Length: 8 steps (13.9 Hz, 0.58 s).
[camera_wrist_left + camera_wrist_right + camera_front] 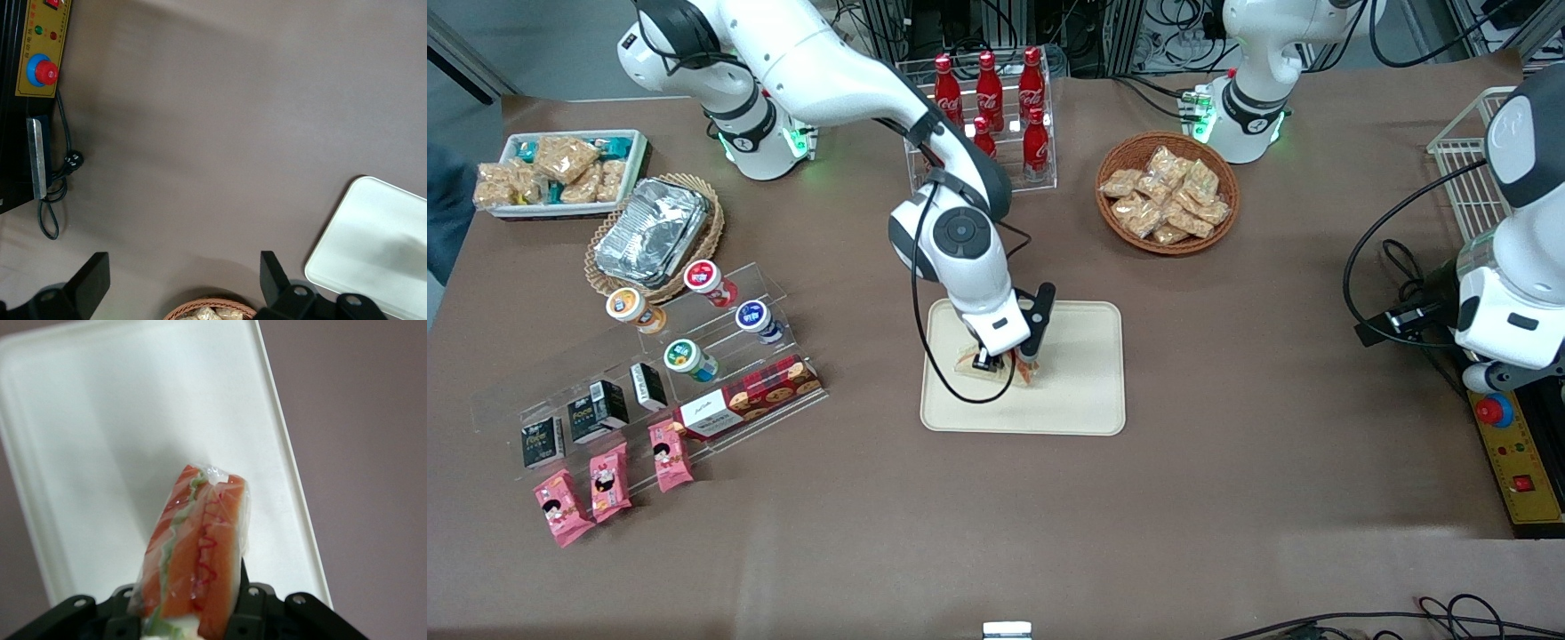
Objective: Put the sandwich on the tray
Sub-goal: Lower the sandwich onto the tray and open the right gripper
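The sandwich [197, 547] is a clear-wrapped wedge with orange-red and green filling layers showing at its edge. My right gripper [190, 613] is shut on it, a black finger pressed against each side. In the front view the gripper [1005, 360] hangs low over the cream tray [1076, 373], above the part of it toward the working arm's end, with the sandwich [1024, 370] showing between and beside the fingers. I cannot tell whether the sandwich touches the tray [120, 420]. A corner of the tray [373, 253] also shows in the left wrist view.
A wicker basket of beige snack packets [1167, 191] and a rack of red cola bottles [987, 98] stand farther from the front camera than the tray. Toward the working arm's end are a clear stepped shelf with cups [694, 329], pink packets [609, 480] and a foil container [654, 231].
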{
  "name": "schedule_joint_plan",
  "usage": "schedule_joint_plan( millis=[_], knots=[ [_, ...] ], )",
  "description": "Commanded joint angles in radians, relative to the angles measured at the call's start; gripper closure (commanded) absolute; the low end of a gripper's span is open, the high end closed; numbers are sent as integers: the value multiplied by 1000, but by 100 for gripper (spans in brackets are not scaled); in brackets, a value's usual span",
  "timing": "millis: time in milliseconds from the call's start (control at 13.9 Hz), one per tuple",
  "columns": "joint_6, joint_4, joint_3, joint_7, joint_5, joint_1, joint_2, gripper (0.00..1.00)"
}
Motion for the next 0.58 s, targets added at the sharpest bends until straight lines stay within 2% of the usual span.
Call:
schedule_joint_plan(
  millis=[0,504],
  knots=[
    [51,47,-2,-33,-43,-15,60,55],
    [121,81,-2,-34,-93,-8,116,55]
  ],
)
